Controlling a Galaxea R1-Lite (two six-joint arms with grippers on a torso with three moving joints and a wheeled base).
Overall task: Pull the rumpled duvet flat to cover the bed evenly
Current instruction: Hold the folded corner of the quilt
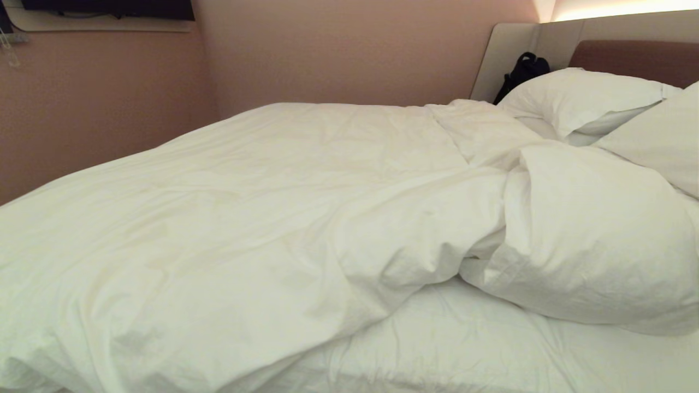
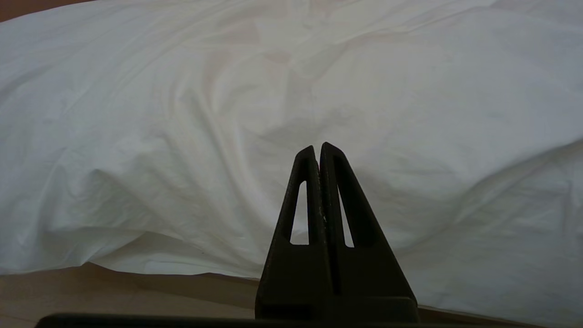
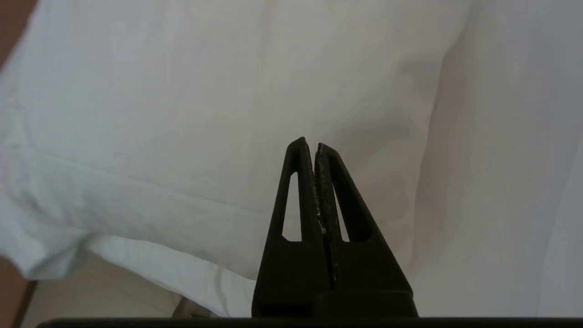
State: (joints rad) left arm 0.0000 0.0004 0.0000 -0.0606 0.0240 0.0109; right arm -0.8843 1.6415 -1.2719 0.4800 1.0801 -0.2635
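Hovering, right gripper: jaws pressed together, holding nothing, tip aimed at white cloth close ahead; my guess is it's lining up on an edge to pinch, so it must spread first
Left gripper: also clamped tight and empty, pointing at the draped side of the duvet; looks parked, with nothing to do yet
Why no grip: neither tip has cloth between its fingers, so the pull hasn't started
Head view: no arm showing, just the bed and the wall behind
Duvet, place: spread over the robot's left and far part of the mattress, hanging down the near-left side
Duvet, look: thick, puffy, softly creased; on the right it's folded back into a fat roll just short of the pillows
Sheet: bare strip showing in front of that roll, on the near right side
Headboard: far right, a dark bag leaning beside it
Call: barely begun; that bunched right end needs spreading toward the near side, over the bare sheet
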